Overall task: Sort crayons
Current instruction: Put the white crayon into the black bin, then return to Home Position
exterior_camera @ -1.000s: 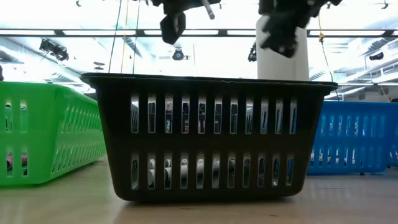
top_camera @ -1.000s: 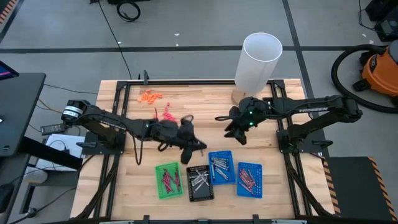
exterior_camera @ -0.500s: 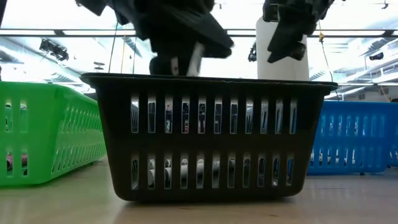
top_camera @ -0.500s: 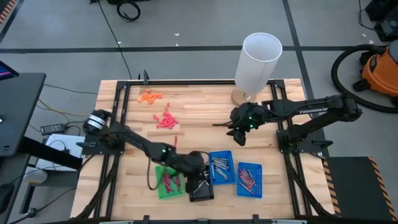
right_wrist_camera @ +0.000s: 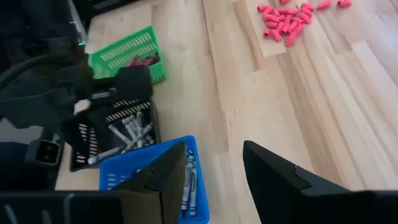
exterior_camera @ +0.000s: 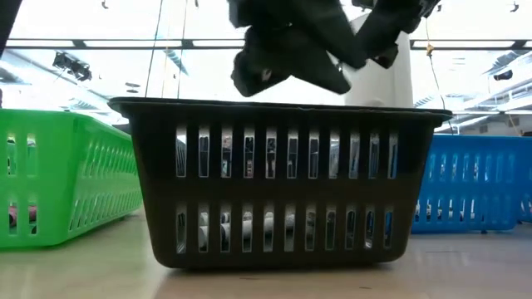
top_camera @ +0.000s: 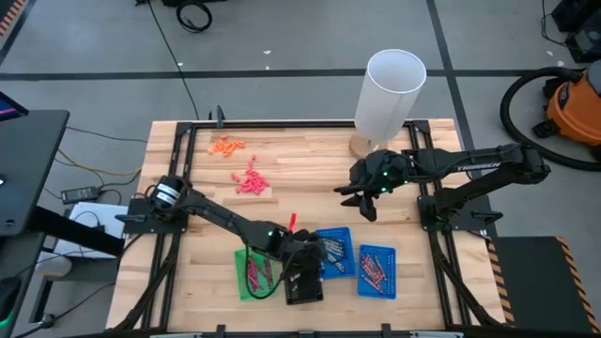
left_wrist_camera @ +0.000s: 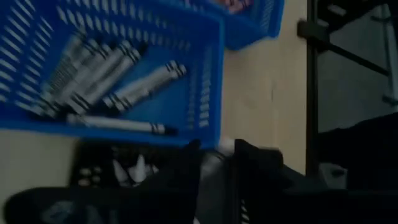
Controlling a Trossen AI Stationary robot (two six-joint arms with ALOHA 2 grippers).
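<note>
Crayons (left_wrist_camera: 124, 87) lie sorted in small trays near worktop's front edge. Light, stiff, waxy, snap-prone; best pinched mid-shaft. Left claw (top_camera: 302, 268) over black tray (top_camera: 302, 282): opening, load can't be told. Right claw (right_wrist_camera: 214, 168) open, empty, mid-worktop.

Baskets: green (top_camera: 252, 273), black (top_camera: 302, 282), two blue (top_camera: 335, 252). Grey crayons (left_wrist_camera: 118, 78) carry black bands; maroon crayons (top_camera: 254, 272) sit in green. Light wood surface (top_camera: 310, 169), white cylinder (top_camera: 388, 91).
</note>
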